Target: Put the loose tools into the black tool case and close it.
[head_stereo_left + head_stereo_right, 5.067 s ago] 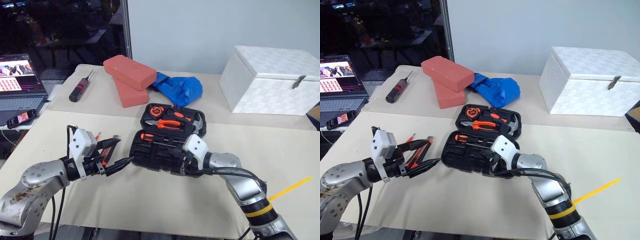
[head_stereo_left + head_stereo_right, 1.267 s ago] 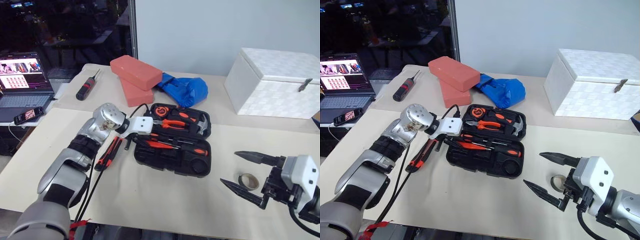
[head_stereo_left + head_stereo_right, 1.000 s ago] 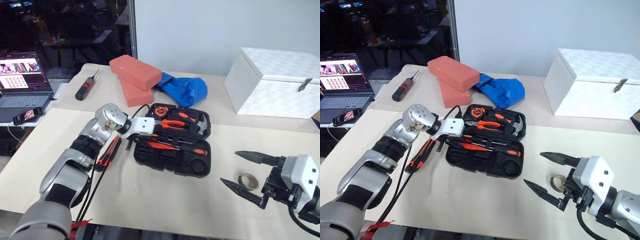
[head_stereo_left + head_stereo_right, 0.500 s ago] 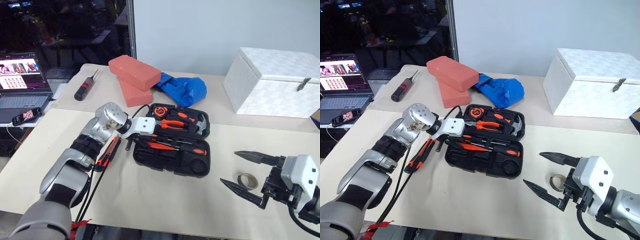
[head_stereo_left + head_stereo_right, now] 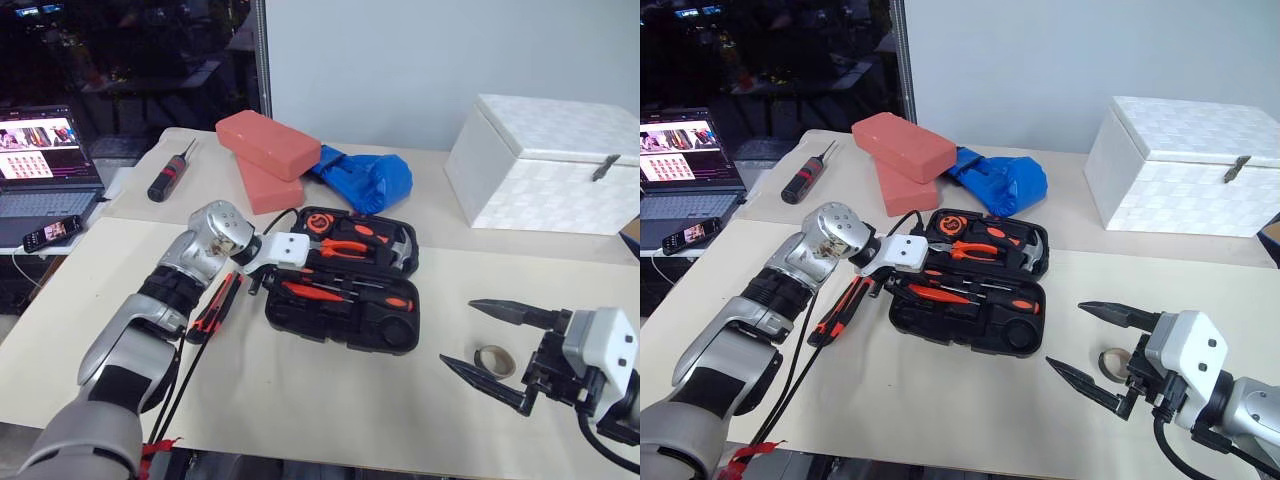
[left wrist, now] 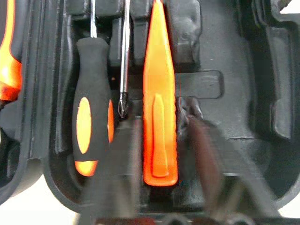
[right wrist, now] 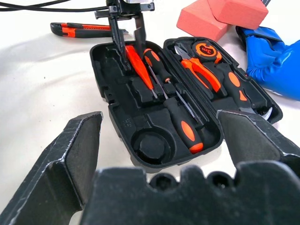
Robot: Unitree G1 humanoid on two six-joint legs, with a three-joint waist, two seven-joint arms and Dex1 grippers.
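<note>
The black tool case (image 5: 335, 330) lies open at mid-table, with pliers, a tape measure and a hammer in its far half. My left gripper (image 7: 127, 44) is open at the case's left end. Its fingers stand on either side of a slim orange-handled tool (image 6: 159, 117) that lies in a recess beside a black-and-orange screwdriver (image 6: 91, 122). An orange-black utility knife (image 5: 213, 308) lies on the table left of the case. My right gripper (image 5: 460, 333) hangs wide open to the case's right, next to the small grey tape roll (image 5: 493, 360).
Two red bricks (image 5: 268, 145) and a blue bag (image 5: 365, 180) lie behind the case. A white box (image 5: 545, 165) stands at the back right. A black tool with a red band (image 5: 163, 180), a laptop (image 5: 45, 165) and a phone (image 5: 45, 233) are at the left.
Since five seconds ago my left arm has come from the table's left front to the case's left end. My right gripper has drawn back from the case to beside the tape roll.
</note>
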